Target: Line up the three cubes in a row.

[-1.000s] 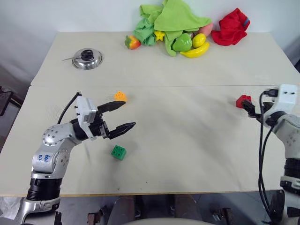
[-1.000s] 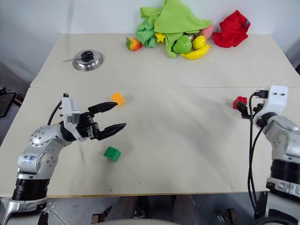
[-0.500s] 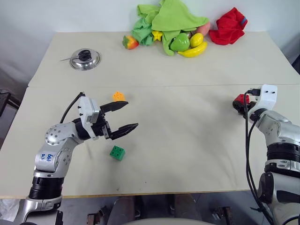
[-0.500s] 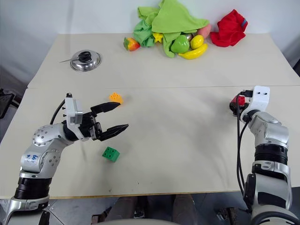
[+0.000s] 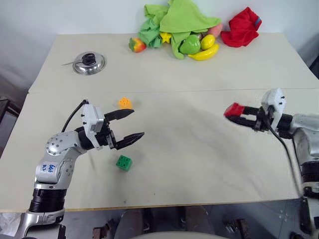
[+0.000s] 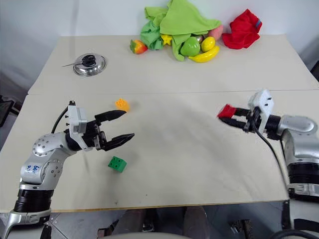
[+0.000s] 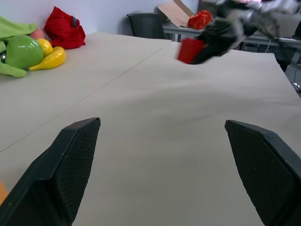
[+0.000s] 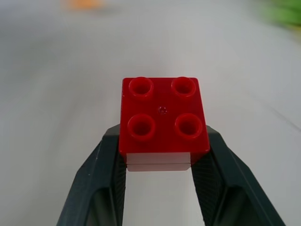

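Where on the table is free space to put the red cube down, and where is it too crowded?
Bare table lies between the green cube and the right claw holding the red cube. The far edge is crowded: toy fruit, green cloth, red cloth. The orange-yellow cube sits beside the open left claw.

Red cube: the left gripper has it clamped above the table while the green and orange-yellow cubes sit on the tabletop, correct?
Wrong arm. The right gripper clamps the red cube, as the right wrist view shows. The left gripper is open and holds nothing.
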